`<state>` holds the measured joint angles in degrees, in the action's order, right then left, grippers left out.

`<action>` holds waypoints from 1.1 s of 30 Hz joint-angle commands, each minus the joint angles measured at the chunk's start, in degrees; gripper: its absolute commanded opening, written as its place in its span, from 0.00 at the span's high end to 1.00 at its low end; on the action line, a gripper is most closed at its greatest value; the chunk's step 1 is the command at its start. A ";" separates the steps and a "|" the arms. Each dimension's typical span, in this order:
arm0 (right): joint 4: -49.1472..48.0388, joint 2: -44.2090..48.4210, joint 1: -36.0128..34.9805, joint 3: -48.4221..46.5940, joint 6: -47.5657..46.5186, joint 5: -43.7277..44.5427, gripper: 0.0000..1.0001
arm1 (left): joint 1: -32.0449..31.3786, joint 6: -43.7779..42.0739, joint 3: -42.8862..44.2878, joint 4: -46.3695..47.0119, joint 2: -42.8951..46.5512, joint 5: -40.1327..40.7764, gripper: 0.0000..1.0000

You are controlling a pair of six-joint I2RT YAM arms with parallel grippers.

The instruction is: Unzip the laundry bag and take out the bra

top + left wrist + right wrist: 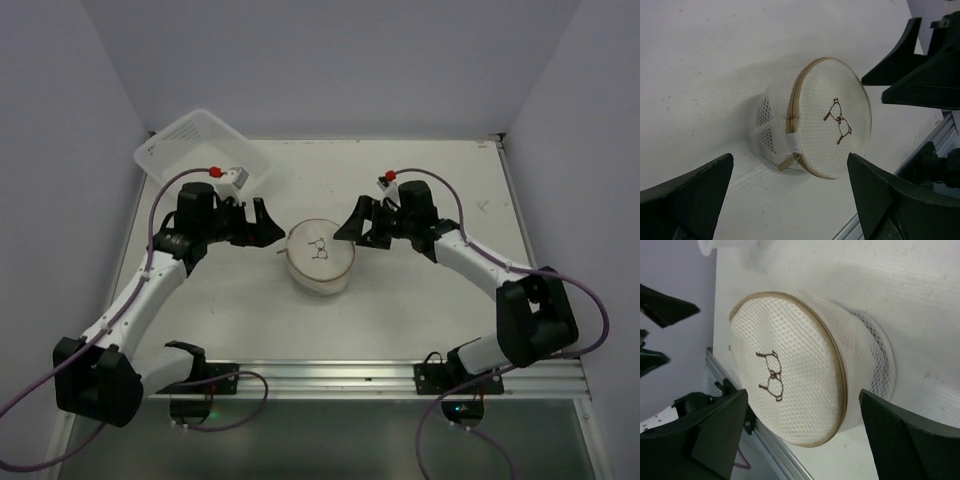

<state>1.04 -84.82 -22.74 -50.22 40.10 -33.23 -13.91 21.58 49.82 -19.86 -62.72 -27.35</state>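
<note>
The laundry bag, a round cream mesh drum with a bra pictogram on its flat top, sits mid-table with its tan zip shut round the rim. The bra itself is hidden. My left gripper is open just left of the bag and apart from it. In the left wrist view the bag lies ahead of the gripper, with the zip pull and a white tab facing it. My right gripper is open at the bag's right edge. In the right wrist view the bag fills the space ahead of the gripper.
A clear plastic tub stands tilted at the back left, behind my left arm. White walls close in the table on three sides. A metal rail runs along the near edge.
</note>
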 commanded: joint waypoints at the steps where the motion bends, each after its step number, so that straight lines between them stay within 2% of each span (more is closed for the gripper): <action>1: 10.37 7.62 0.15 -5.93 -9.06 6.05 0.04 | -0.41 -1.54 3.17 3.68 -6.61 -7.71 0.01; 6: 15.74 15.90 -0.02 -6.13 -11.80 11.61 0.01 | -0.68 -3.30 8.00 4.65 -15.75 -10.52 0.05; 10: 15.75 22.49 -0.11 -1.39 -10.13 12.58 0.01 | -1.29 -3.92 14.67 4.83 -22.17 -14.65 0.13; 14: 16.10 28.03 -0.11 2.92 -8.19 13.28 0.01 | -1.99 -5.06 17.75 3.78 -26.66 -18.08 0.21; 21: 17.59 33.57 -0.11 6.88 -7.31 14.42 0.01 | -4.54 -7.87 21.01 -0.09 -31.94 -15.10 0.30; 24: 17.86 34.28 -0.20 7.15 -7.40 14.25 0.01 | -5.25 -8.58 20.67 -1.15 -33.08 -14.48 0.39; 27: 17.33 34.72 -0.20 7.50 -7.40 14.16 0.01 | -6.39 -8.58 20.31 -1.50 -33.43 -13.43 0.52; 28: 17.07 34.89 -0.20 7.85 -7.40 13.90 0.01 | -6.91 -8.31 19.88 -1.85 -33.43 -13.17 0.63; 30: 15.93 34.98 -0.46 8.29 -6.70 13.46 0.01 | -7.36 -7.70 18.91 -2.03 -33.08 -12.73 0.76; 31: 15.49 35.07 -0.81 8.81 -6.44 13.37 0.01 | -7.71 -7.17 17.43 -2.03 -32.82 -12.64 0.89; 32: 15.14 35.07 -1.16 8.99 -6.09 13.28 0.01 | -7.80 -5.78 16.54 -1.85 -32.56 -12.03 0.97; 33: 14.35 35.16 -1.69 9.17 -5.56 13.54 0.01 | -7.88 -4.55 15.40 -1.24 -31.51 -11.76 1.00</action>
<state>18.24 -50.48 -23.29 -41.80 32.95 -20.01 -21.08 14.63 67.72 -20.43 -96.20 -40.01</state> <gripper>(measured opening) 0.986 0.039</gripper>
